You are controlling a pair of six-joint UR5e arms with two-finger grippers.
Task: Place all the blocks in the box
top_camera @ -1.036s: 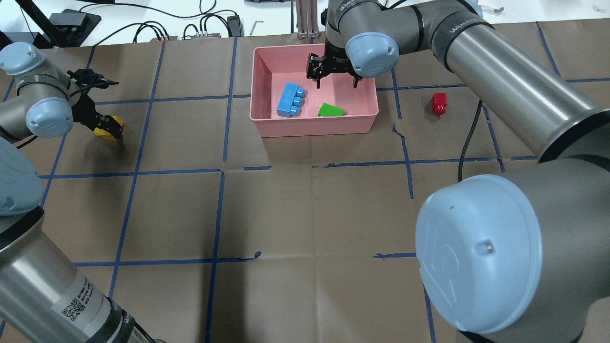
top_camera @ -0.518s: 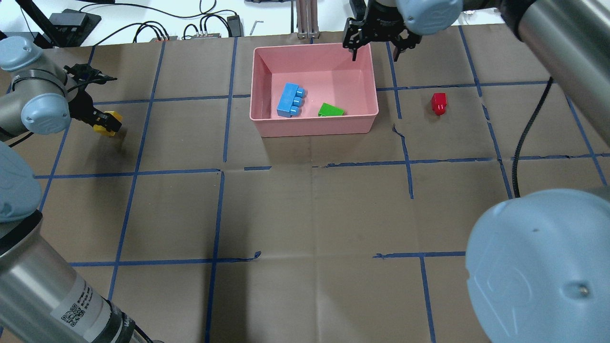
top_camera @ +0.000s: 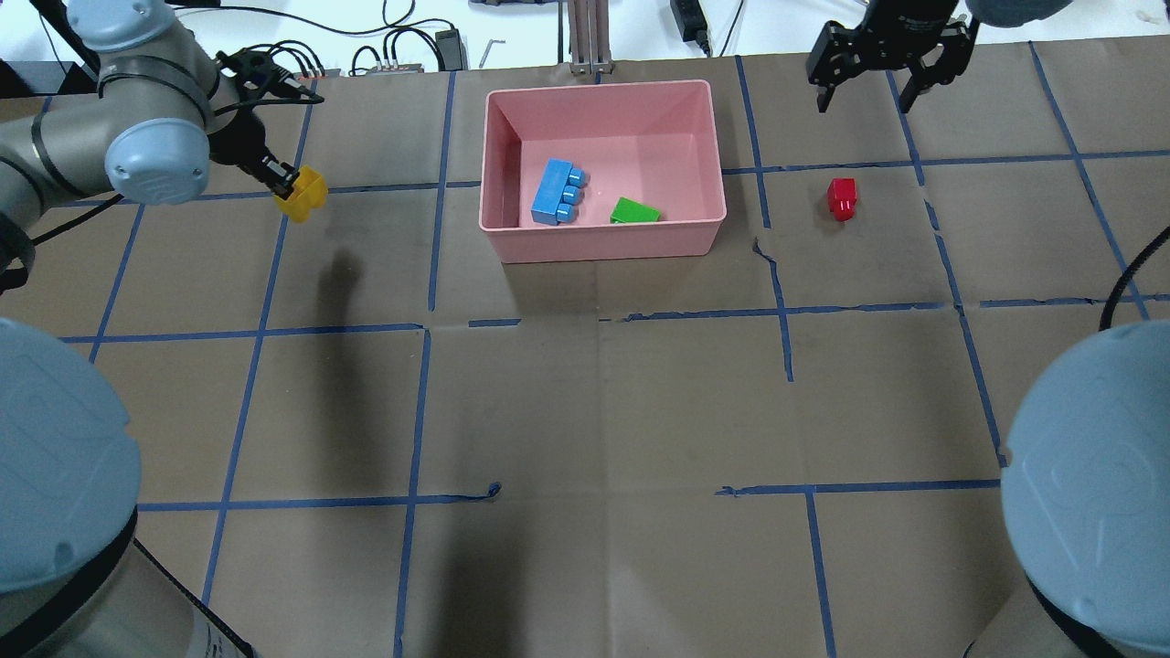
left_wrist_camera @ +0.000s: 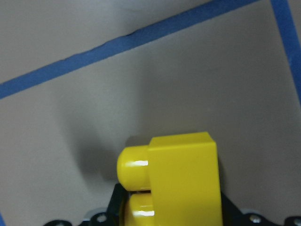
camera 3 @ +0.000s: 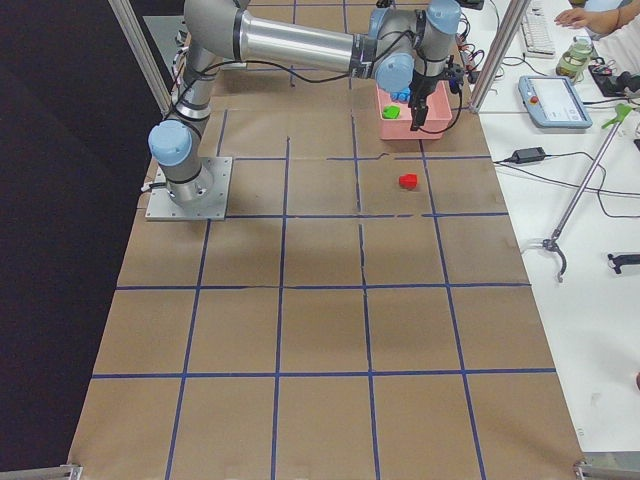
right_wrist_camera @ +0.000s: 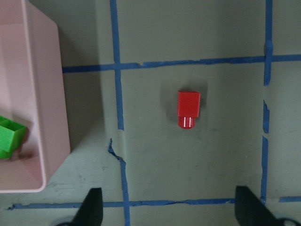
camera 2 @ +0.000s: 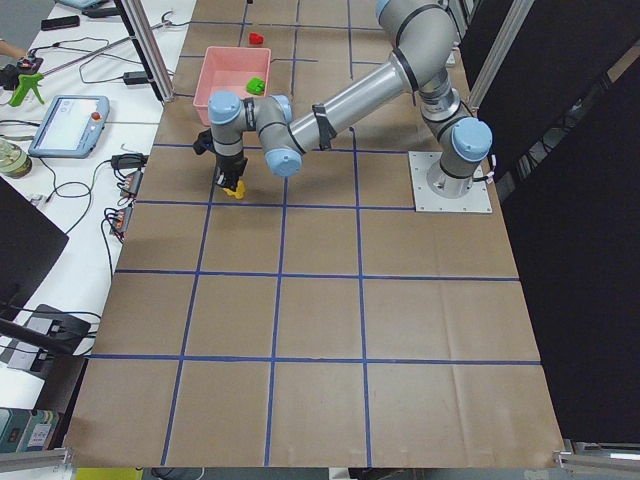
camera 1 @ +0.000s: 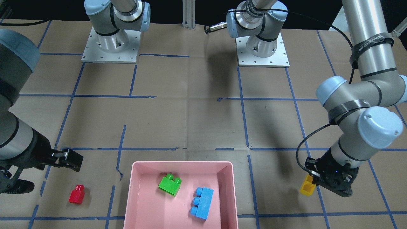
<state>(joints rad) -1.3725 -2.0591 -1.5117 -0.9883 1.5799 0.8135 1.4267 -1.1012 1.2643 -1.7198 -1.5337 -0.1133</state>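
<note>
From the front-facing view, our left pincer [camera 1: 313, 183] pinches the yellow block [camera 1: 306, 187] at three o'clock of the box [camera 1: 182, 163]; we should clear the rim before releasing. Overhead, our right pincer [top_camera: 864, 96] hangs spread at twelve o'clock of the red block [top_camera: 842, 199].

A robotics lab: tape-gridded table [top_camera: 594, 411], teach pendant [camera 2: 70, 125], loose cables [top_camera: 292, 55].
</note>
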